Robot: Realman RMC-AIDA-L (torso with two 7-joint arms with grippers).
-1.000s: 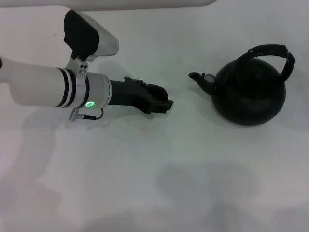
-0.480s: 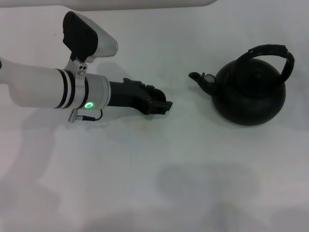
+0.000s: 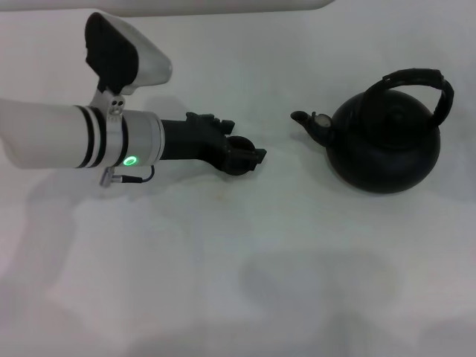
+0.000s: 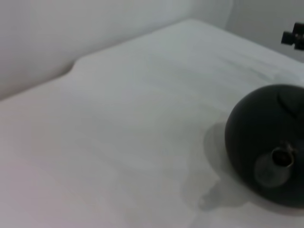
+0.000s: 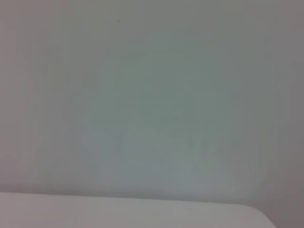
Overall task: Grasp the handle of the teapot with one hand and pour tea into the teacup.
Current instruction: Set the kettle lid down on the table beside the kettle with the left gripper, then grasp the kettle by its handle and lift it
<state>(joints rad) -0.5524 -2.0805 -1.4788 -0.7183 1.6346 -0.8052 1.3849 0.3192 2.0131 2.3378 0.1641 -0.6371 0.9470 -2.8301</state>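
Note:
The matte black teapot [image 3: 387, 149] stands on the white table at the right, its spout [image 3: 303, 119] pointing toward my left arm. Its arched ribbed handle [image 3: 420, 78] rises over the top, and nothing touches it. My left gripper [image 3: 253, 158] lies low over the table, well left of the spout. A small round dark shape, apparently the teacup [image 3: 239, 143], sits at the gripper's tip, partly hidden by it. I cannot tell if it is gripped. The left wrist view shows the teapot [image 4: 266, 142] spout-on. My right gripper is out of view.
The white table [image 3: 223, 260] spreads around both things, with its back edge near a white wall [image 3: 223, 6]. A small dark object [image 4: 294, 37] shows far off in the left wrist view. The right wrist view shows only a pale blank surface.
My left arm has rolled slightly. The round dark shape at the gripper's tip now shows more. The teapot has not moved.

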